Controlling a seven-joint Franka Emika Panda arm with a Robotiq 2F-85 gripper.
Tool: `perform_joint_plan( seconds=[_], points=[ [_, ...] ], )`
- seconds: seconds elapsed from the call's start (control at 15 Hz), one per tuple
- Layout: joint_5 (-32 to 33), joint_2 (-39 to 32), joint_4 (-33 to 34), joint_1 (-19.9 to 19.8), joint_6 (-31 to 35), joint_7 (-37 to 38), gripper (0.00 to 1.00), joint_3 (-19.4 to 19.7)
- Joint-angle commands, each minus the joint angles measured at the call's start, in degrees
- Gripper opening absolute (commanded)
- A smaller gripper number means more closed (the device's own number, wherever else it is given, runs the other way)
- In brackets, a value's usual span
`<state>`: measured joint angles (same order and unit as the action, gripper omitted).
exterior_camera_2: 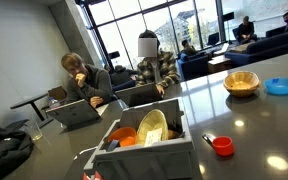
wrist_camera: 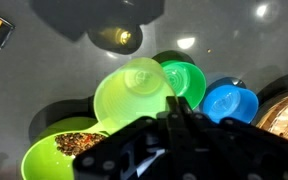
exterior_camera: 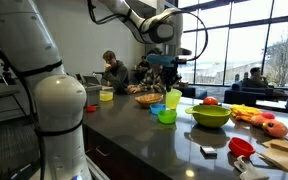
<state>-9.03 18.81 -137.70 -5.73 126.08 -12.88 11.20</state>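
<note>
My gripper (exterior_camera: 169, 85) hangs over the dark counter (exterior_camera: 134, 130), and in the wrist view its black fingers (wrist_camera: 176, 108) are pressed together. They pinch the rim of a lime-green plastic cup (wrist_camera: 132, 88) (exterior_camera: 172, 98), which hangs tilted just under them. Directly below the cup sits a small green bowl (exterior_camera: 167, 116) (wrist_camera: 187, 80). A blue bowl (wrist_camera: 230, 102) (exterior_camera: 158, 107) stands beside it. A lime bowl holding brown grains (wrist_camera: 62, 150) lies at the lower left of the wrist view.
A wicker basket (exterior_camera: 147, 98) (exterior_camera_2: 242, 82) stands behind the bowls. A large green bowl (exterior_camera: 211, 115), fruit (exterior_camera: 269, 124) and a small red bowl (exterior_camera: 241, 146) sit further along the counter. A grey bin (exterior_camera_2: 149, 150) of items is near the camera. Seated people are behind.
</note>
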Motion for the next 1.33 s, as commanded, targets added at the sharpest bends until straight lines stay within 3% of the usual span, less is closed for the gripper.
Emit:
perform_joint_plan(
  seconds=[0.0,1.27],
  points=[
    [0.4,-0.6,-0.2,-0.5,0.5,0.8,0.01,-0.1],
    [-0.2,-6.6,-1.1,-2.4,2.1,2.6,0.01,0.6]
  ],
)
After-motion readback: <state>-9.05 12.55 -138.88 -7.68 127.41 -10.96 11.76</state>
